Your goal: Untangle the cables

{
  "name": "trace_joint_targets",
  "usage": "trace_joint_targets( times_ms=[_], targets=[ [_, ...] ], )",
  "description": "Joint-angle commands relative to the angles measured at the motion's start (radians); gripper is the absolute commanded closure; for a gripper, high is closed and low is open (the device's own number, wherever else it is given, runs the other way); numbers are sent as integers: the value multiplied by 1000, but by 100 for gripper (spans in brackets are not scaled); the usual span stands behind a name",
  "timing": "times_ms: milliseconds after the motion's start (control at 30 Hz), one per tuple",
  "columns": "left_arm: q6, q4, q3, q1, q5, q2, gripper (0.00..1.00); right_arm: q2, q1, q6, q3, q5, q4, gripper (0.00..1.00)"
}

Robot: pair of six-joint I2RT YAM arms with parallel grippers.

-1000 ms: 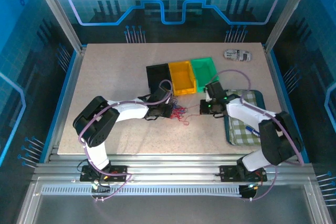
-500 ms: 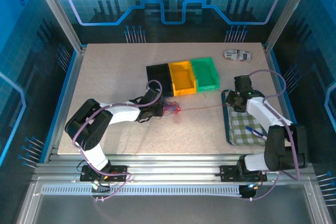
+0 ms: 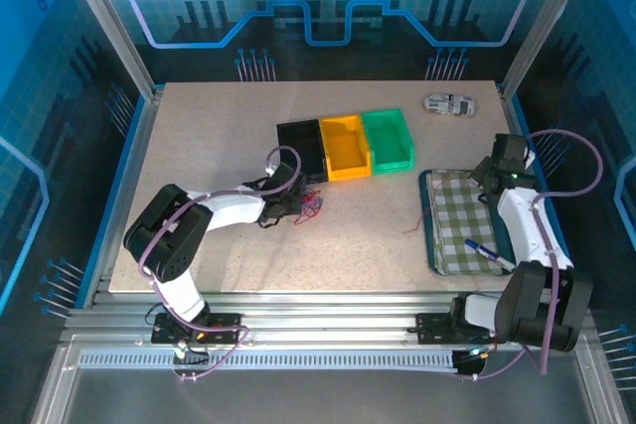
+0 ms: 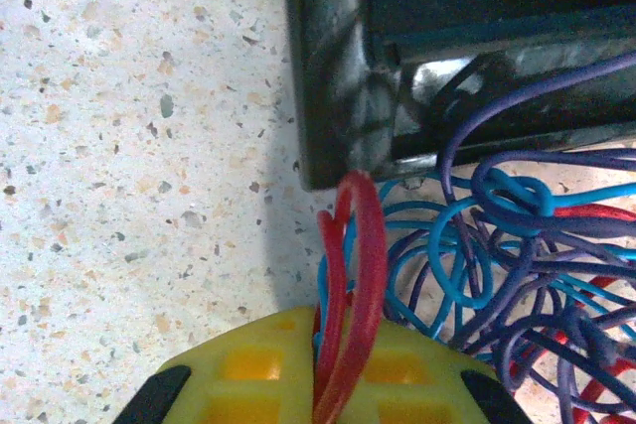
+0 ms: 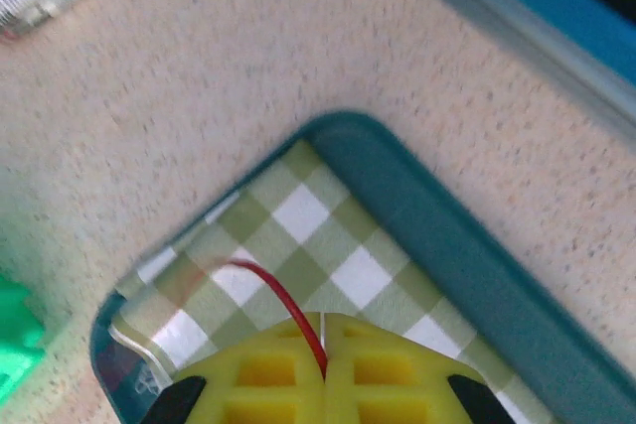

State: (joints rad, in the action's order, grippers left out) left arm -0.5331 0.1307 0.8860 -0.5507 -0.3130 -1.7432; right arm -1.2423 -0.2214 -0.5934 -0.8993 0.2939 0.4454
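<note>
The cables point(image 3: 309, 206) are a small tangle of thin red, blue and dark strands just in front of the black bin point(image 3: 301, 146). My left gripper point(image 3: 285, 208) is at the tangle's left side. In the left wrist view its yellow jaws point(image 4: 338, 330) are shut on a red loop point(image 4: 353, 245) and a blue strand. The rest of the tangle point(image 4: 517, 275) lies to the right, by the bin's corner point(image 4: 338, 96). My right gripper point(image 3: 489, 172) is over the tray's far right corner. There the right gripper point(image 5: 325, 330) is shut on a single red strand point(image 5: 268, 285).
Yellow point(image 3: 346, 146) and green point(image 3: 390, 139) bins stand next to the black one. A teal tray point(image 3: 430, 235) with a checked cloth point(image 5: 298, 215) and a pen point(image 3: 487, 253) lies at the right. A small grey object point(image 3: 449, 103) sits at the back right.
My right gripper has travelled from the table's middle to the tray's far right corner, drawing a red strand away from the tangle. The left gripper kept hold and shifted to the left along the black bin's front.
</note>
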Motion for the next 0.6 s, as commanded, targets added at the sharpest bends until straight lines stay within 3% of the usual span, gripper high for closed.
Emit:
trace_joint_targets(
  times_ms=[0, 100, 300, 567],
  targets=[
    [63, 134, -1, 30, -40, -54, 100, 25, 18, 56, -51, -85, -49, 100],
    [86, 82, -1, 26, 27, -38, 100, 16, 115, 113, -96, -168, -96, 100],
    [114, 80, 58, 25, 101, -47, 100, -62, 343, 247, -299, -95, -102, 100],
    [125, 92, 103, 24, 154, -62, 100, -238, 428, 317, -558, -45, -151, 100]
  ],
)
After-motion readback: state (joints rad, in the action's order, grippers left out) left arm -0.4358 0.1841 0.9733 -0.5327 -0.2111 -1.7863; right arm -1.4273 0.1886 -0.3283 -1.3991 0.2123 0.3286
